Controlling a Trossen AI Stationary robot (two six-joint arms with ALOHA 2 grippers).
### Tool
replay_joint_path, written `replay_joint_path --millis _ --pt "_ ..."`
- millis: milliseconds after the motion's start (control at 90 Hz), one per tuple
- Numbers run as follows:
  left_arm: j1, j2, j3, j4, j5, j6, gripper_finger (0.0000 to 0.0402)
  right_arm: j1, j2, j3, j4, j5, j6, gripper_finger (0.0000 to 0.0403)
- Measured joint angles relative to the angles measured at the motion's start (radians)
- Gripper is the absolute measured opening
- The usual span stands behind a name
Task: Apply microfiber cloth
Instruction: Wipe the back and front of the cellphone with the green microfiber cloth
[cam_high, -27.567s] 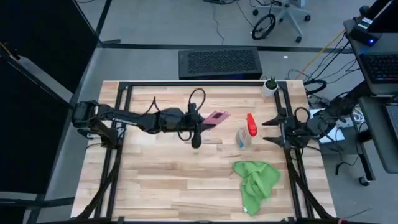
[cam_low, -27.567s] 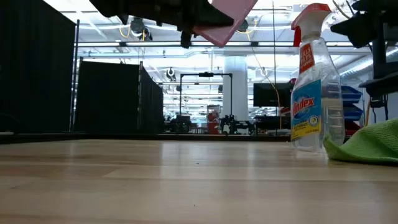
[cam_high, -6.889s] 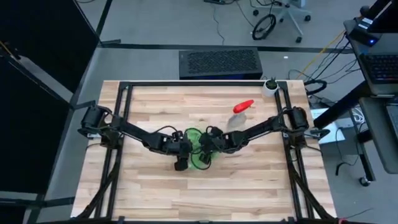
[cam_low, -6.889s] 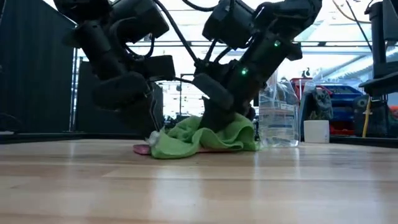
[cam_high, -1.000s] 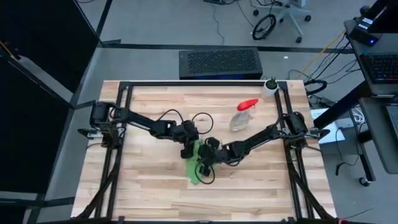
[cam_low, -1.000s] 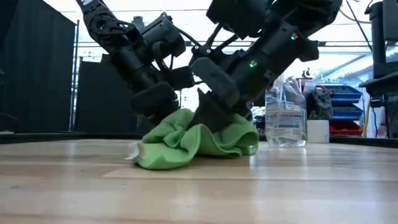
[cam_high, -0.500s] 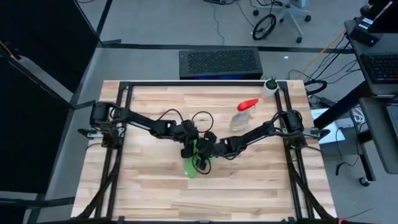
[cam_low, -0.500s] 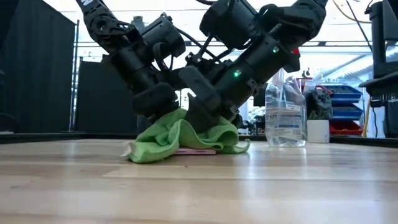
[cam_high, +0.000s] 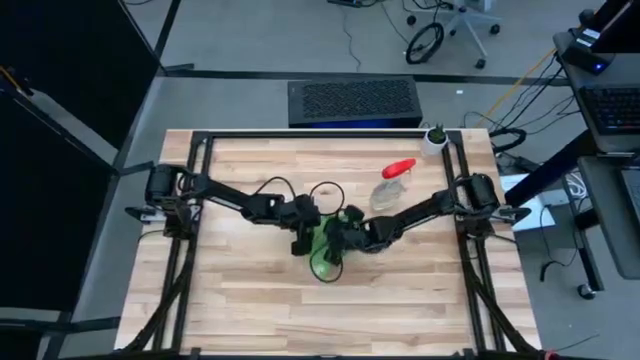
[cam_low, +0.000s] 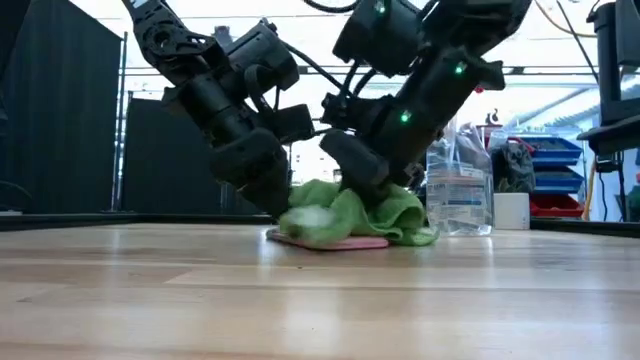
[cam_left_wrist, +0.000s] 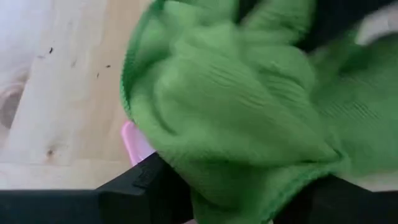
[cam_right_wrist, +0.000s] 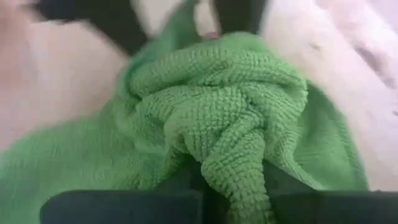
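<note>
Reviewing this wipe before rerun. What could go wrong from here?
1. The microfiber cloth is bunched, so it may miss parts of the pink phone beneath.
2. Right gripper and left gripper crowd together; they could collide.
3. The spray bottle stands close; an elbow might topple it.

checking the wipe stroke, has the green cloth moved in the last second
Yes. In the low view the microfiber cloth has shifted right, closer to the spray bottle, uncovering the pink phone's near edge.

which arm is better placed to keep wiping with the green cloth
Right, probably. The right end effector has the microfiber cloth bunched between its fingers in its wrist view. The left end effector presses down on the cloth, at the pink item's edge.
</note>
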Motion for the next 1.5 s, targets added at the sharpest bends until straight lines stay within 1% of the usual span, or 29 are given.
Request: replay_joint_path --millis 111,333,489,556,644,689,778,856,1022,1100,1267,1367,1444,1500 --pt "0.0 0.0 0.0 0.0 0.0 0.001 0.0184 0.023 -0.001 0.0 -0.006 -0.039 0.026 0.0022" --pt "-0.002 0.0 0.0 0.001 0.008 0.007 0.0184 0.142 0.003 0.004 -0.101 -0.057 0.165 0.0022" --pt "-0.001 0.0 0.0 0.001 0.009 0.008 0.0184 0.173 -0.011 0.003 -0.116 -0.067 0.183 0.0022" --pt "-0.001 0.0 0.0 0.002 0.008 0.008 0.0184 0.176 -0.039 0.001 -0.131 -0.103 0.183 0.0022" --pt "-0.001 0.0 -0.001 0.003 0.003 0.004 0.0184 0.189 -0.086 -0.005 -0.197 -0.148 0.182 0.0022" --pt "-0.001 0.0 0.0 0.003 -0.001 0.004 0.0184 0.199 -0.121 -0.005 -0.235 -0.147 0.185 0.0022" --pt "0.0 -0.009 0.002 -0.001 -0.007 0.003 0.0184 0.222 -0.193 0.0 -0.323 -0.101 0.213 0.0022" --pt "0.0 -0.026 0.006 -0.007 -0.01 0.002 0.0184 0.246 -0.233 -0.001 -0.436 -0.06 0.257 0.0022" --pt "0.0 -0.073 0.018 -0.075 -0.021 -0.001 0.0184 0.303 -0.297 0.0 -0.627 -0.053 0.352 0.0027" --pt "0.0 -0.098 0.038 -0.084 -0.024 -0.001 0.0184 0.328 -0.299 0.0 -0.724 -0.051 0.408 0.0036" --pt "0.0 -0.16 0.043 -0.163 -0.03 -0.001 0.0184 0.385 -0.297 -0.007 -0.892 -0.059 0.603 0.0068" --pt "0.0 -0.192 0.044 -0.2 -0.033 -0.002 0.0184 0.412 -0.307 -0.036 -0.918 -0.123 0.685 0.0101" --pt "0.0 -0.201 0.047 -0.198 -0.036 -0.004 0.0184 0.433 -0.321 -0.063 -0.925 -0.179 0.738 0.0134" --pt "0.0 -0.208 0.044 -0.232 -0.038 -0.005 0.0184 0.448 -0.334 -0.074 -0.93 -0.209 0.766 0.016"
